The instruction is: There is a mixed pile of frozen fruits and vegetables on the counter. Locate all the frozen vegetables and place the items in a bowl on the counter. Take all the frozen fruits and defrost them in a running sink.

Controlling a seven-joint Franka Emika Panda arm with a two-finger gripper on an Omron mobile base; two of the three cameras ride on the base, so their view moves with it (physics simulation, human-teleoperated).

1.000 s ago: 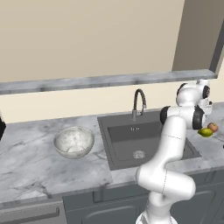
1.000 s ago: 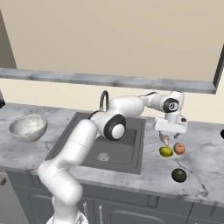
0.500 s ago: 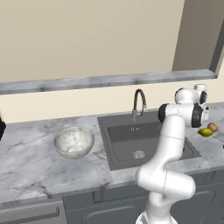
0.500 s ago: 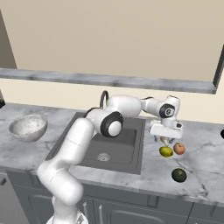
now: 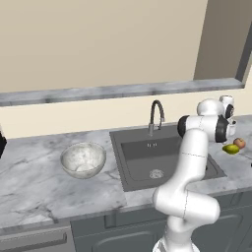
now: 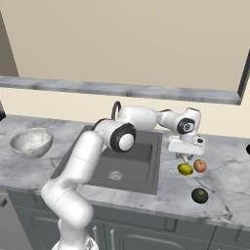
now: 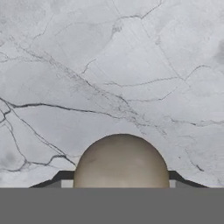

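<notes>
Jaws lower around one mushroom (image 7: 121, 161)

wall: plain beige, runs behind everything (image 5: 98, 44)
ledge: long grey marble-looking shelf (image 5: 123, 92) across the wall, above the faucet
cabinets: dark grey fronts (image 6: 161, 237) under the table
drawer handle: pale bar, bottom left corner (image 5: 34, 240)
dark thing: something black at the far left edge (image 5: 2, 145), too cropped to tell
</notes>
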